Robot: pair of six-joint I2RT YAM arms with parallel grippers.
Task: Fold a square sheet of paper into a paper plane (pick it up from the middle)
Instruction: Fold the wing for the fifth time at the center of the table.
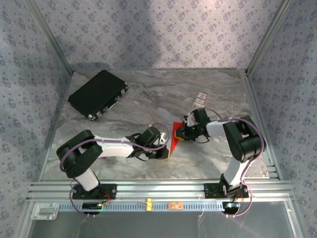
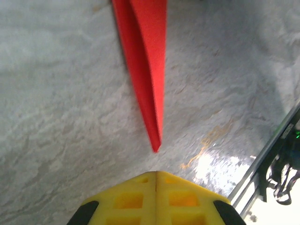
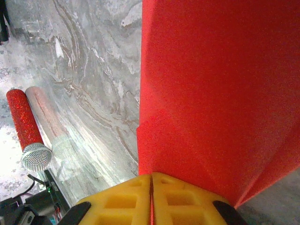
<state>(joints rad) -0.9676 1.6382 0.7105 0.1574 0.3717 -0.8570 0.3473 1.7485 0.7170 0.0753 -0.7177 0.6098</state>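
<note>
Two claws meet at the paper plane point(image 1: 174, 135). Right gripper point(image 3: 151, 177) is clamped on its wider end, probably to anchor it while a crease is set; red paper fans out ahead of its fingertips. Left gripper point(image 2: 155, 174) is closed on nothing, the pointed tip lying just ahead of it. Both arms reach low and inward, left forearm near-level, right elbow raised.
</note>
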